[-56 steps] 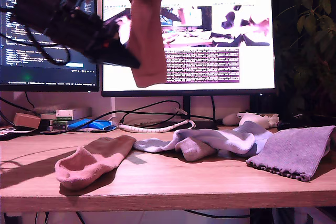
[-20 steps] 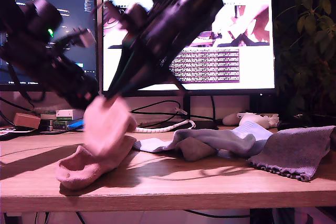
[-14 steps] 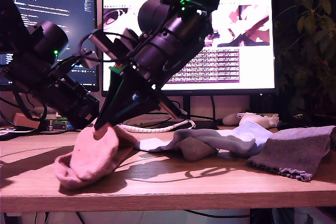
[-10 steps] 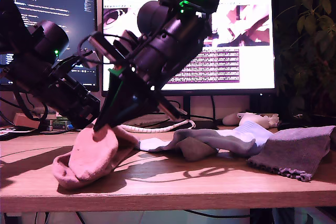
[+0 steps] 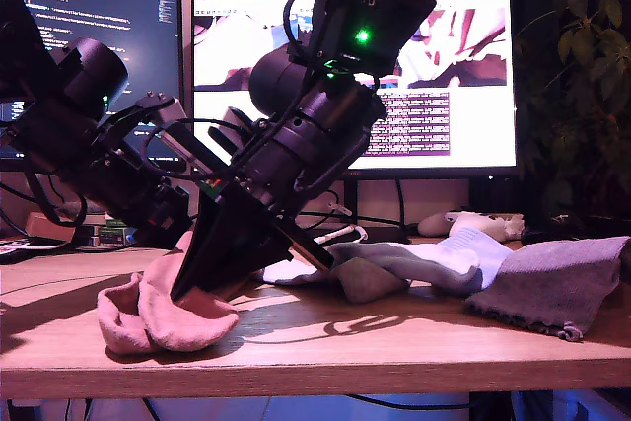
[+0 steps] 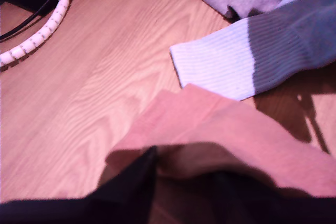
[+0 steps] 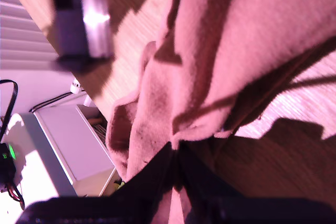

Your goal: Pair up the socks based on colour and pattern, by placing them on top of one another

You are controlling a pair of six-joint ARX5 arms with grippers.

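No legible text anywhere (monitors (image 5: 99, 56) only blurred code lines and rows)

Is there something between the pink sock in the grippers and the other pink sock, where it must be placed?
Nothing visible. The pink sock already lies on the other pink sock at the exterior view's left, with both arms' tips down on the pile. The white-blue sock lies beside it, not between.

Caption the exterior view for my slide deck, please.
Two dark robot arms press limp pink fabric socks together on the wooden desk, beside pale-blue socks.
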